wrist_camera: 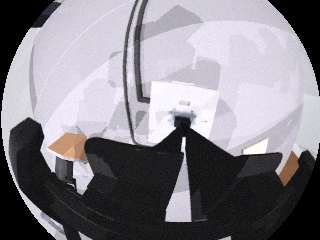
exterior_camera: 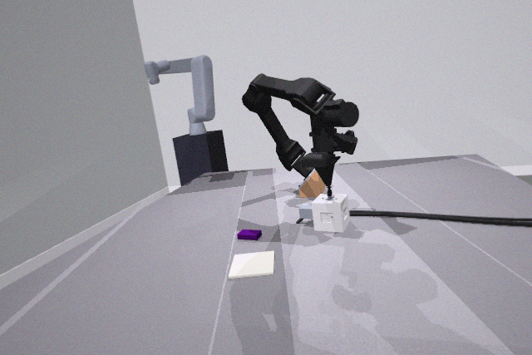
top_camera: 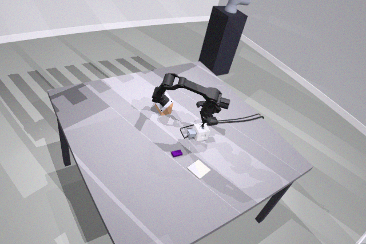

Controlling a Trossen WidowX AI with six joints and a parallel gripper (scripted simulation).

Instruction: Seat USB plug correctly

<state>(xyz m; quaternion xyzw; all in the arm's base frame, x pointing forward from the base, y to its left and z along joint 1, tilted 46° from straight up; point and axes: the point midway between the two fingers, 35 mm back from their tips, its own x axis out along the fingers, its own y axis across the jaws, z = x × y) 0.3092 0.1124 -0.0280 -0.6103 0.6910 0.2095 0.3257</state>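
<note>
The white power cube (top_camera: 201, 135) (exterior_camera: 319, 223) (wrist_camera: 160, 115) stands on the table with sockets on its faces. My gripper (top_camera: 203, 125) (exterior_camera: 329, 194) (wrist_camera: 183, 132) points down at the cube's top face, its fingertips nearly together. It is shut on the small USB plug (wrist_camera: 183, 120), a dark body with pale bluish edges, at the socket on top. The fingertips hide most of the plug, so how deep it sits and which way round it is cannot be told.
A pale blue plug (top_camera: 191, 134) (exterior_camera: 305, 211) with a dark cable sits at the cube's side. Black cables (top_camera: 236, 120) (exterior_camera: 429, 215) (wrist_camera: 138, 50) run off the other side. A purple block (top_camera: 176, 153) (exterior_camera: 248, 234) and a cream square (top_camera: 198, 169) (exterior_camera: 252, 263) lie nearby. An orange wedge (top_camera: 165, 110) (exterior_camera: 312, 185) is at the arm's base.
</note>
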